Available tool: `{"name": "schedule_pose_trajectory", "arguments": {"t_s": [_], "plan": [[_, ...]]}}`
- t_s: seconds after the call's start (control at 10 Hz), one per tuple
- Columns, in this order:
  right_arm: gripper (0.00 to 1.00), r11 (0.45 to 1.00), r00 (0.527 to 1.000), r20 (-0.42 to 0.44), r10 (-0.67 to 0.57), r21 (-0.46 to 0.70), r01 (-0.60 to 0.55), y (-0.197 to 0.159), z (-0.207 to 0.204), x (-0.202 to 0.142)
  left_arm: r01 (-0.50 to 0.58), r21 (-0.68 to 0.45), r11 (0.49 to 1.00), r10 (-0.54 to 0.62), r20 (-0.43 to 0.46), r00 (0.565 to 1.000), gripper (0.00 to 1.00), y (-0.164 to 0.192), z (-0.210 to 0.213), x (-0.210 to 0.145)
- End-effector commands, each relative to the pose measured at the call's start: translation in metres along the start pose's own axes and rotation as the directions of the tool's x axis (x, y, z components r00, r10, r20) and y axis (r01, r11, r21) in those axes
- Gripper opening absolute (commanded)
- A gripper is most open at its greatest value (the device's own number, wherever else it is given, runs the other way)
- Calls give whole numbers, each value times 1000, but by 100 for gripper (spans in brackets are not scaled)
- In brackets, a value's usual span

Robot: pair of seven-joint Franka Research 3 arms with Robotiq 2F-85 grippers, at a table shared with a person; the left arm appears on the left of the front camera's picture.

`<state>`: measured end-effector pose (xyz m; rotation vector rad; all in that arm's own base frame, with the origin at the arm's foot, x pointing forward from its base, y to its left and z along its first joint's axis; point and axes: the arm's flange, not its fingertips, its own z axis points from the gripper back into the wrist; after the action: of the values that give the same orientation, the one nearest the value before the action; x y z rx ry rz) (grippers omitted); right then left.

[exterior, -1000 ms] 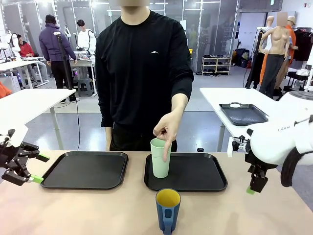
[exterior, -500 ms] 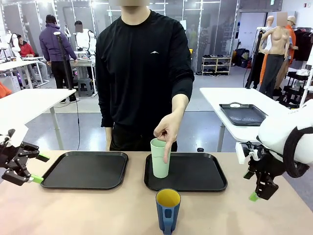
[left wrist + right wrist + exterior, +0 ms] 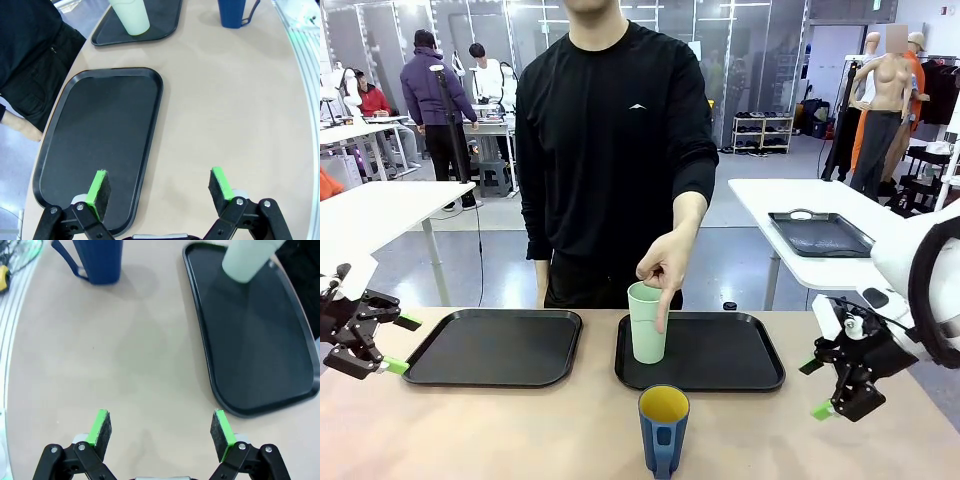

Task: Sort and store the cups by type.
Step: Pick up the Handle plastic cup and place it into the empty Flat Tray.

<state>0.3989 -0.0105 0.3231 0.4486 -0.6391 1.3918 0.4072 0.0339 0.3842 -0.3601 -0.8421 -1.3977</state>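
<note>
Tumbler (image 3: 647, 322) stands on right tray (image 3: 730, 355), person's hand (image 3: 665, 270) at its rim — left gripper (image 3: 400, 344) and right gripper (image 3: 816, 389) both splayed, empty.

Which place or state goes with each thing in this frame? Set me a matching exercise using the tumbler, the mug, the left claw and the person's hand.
Things:
1. mint-green tumbler
2. dark blue mug
3. left claw
4. person's hand

Places or states:
A. on the bare table, near the robot's edge
B. open, by the outer end of the left tray
C. upright on the right tray
D. index finger pointing down at the tumbler

Pairs: 1-C, 2-A, 3-B, 4-D
</note>
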Motion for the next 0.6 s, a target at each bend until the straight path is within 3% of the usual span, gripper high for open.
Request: {"name": "schedule_pose_trajectory", "arguments": {"t_s": [0.0,0.5], "plan": [[100,999,991,126,39,25,-42,-5,-13,-21,11,-9,1000,-11,8,1000,100,4,1,0],[100,995,954,298,36,81,-63,0,-31,-15,11,-9,1000,-11,8,1000,100,4,1,0]]}}
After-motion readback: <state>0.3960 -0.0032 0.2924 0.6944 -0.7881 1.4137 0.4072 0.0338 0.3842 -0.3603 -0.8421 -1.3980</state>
